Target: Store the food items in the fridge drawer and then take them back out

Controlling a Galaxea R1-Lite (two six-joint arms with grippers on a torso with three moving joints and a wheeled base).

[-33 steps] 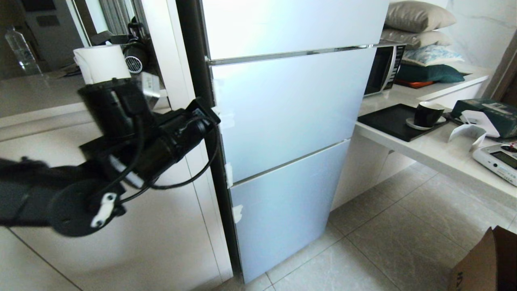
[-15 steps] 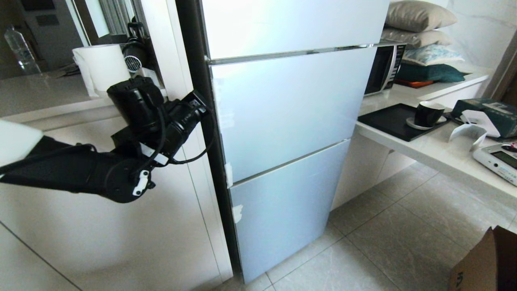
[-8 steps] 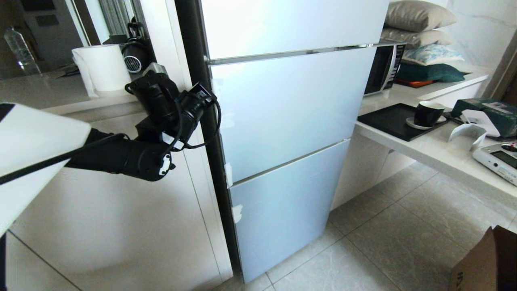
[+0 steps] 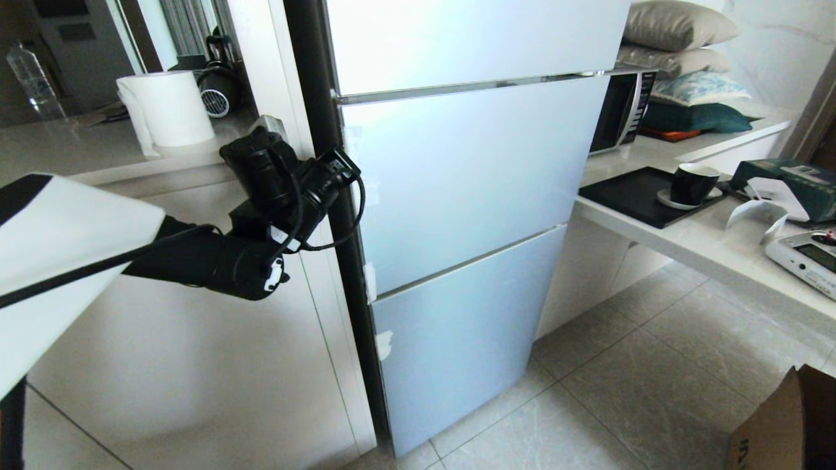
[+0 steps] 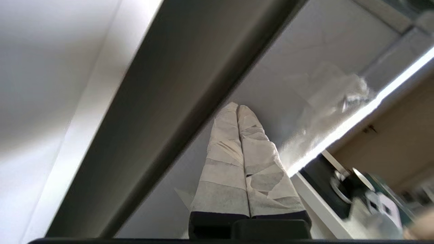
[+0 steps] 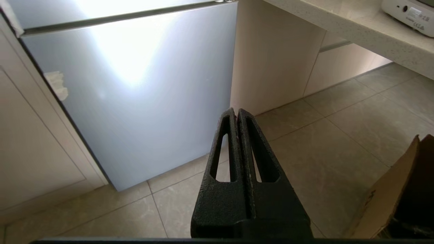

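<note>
Reaching level, left hand (image 5: 237,110) clenched empty at fridge door (image 4: 470,176) edge; right hand (image 6: 237,113) clenched.

Pretty bright daylight overall, soft shadows. The glossy fridge door panels (image 4: 457,183) pick up a pale sheen in the head view, and in the right wrist view the lower panel (image 6: 135,84) has a big blown-out glare patch. Left wrist view is soft and smeary, especially the far counter corner. Head view bends straight lines toward the edges.
</note>
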